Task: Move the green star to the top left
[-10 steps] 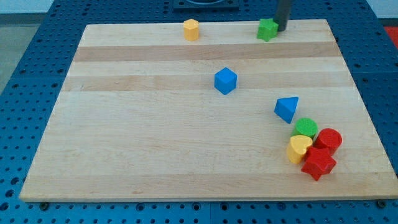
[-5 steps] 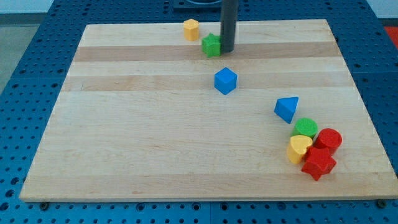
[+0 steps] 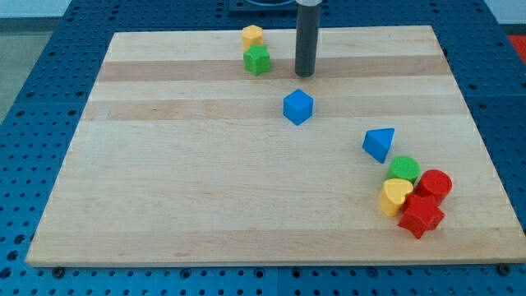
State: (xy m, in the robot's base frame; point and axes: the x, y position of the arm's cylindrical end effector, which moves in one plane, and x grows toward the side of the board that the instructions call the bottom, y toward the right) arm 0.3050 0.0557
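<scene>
Handless as I am, my tip (image 3: 305, 74) rests on the counter (image 3: 205, 181) near its top edge, with nothing to open or close, apart from the green star (image 3: 257, 59) on its left. That star sits just below one yellow block (image 3: 252, 35). Two blue blocks: cube (image 3: 298, 107), pyramid-like one (image 3: 379, 144). Bottom-right cluster: green cylinder (image 3: 403, 169), red cylinder (image 3: 434, 185), yellow heart (image 3: 395, 196), red star (image 3: 421, 215).

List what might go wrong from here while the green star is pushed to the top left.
The green star sits right below the yellow block, perhaps touching it; a leftward push may drag that block along. My tip stands apart, to the star's right and slightly lower, so an off-centre shove could drive the star up off the board's top edge.
</scene>
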